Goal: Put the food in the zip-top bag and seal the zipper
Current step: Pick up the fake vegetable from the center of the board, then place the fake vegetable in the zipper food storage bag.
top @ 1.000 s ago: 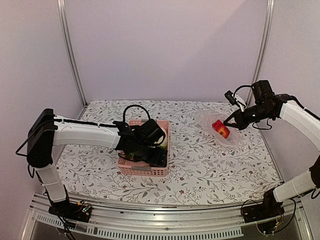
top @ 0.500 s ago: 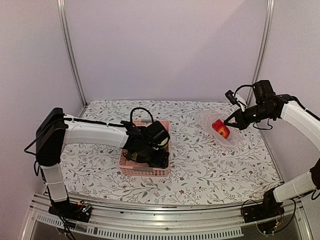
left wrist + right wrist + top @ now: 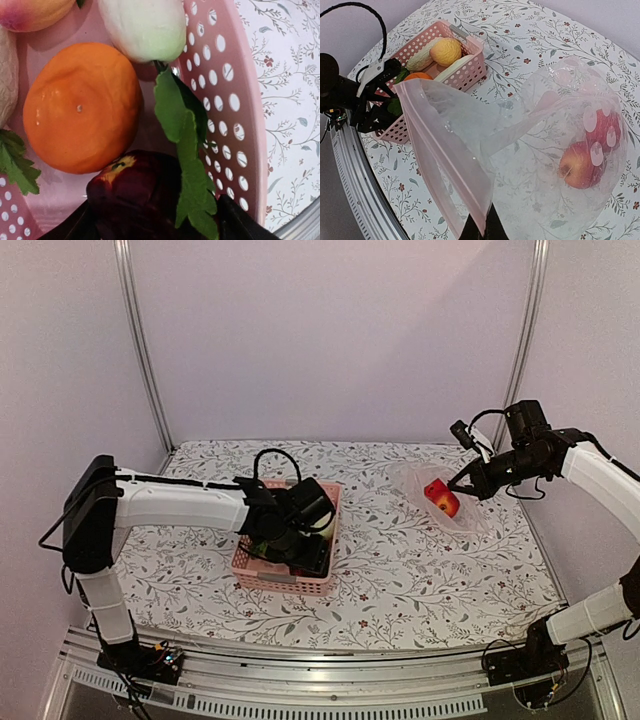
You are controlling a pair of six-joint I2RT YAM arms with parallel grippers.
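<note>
The left gripper (image 3: 157,216) is straddling a dark apple (image 3: 135,192) with its jaws spread, contact unclear, beside an orange (image 3: 82,105) in the basket (image 3: 240,150). The right gripper (image 3: 481,229) is pinching the bag (image 3: 520,125) by its mouth edge; a red apple (image 3: 577,167) is lying inside.

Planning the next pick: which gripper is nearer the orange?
Left. The left gripper is in the basket beside the orange; the right gripper, across the table, pinches the zip-top bag.

A pink perforated basket (image 3: 283,582) sits on the floral-patterned table (image 3: 420,565)
</note>
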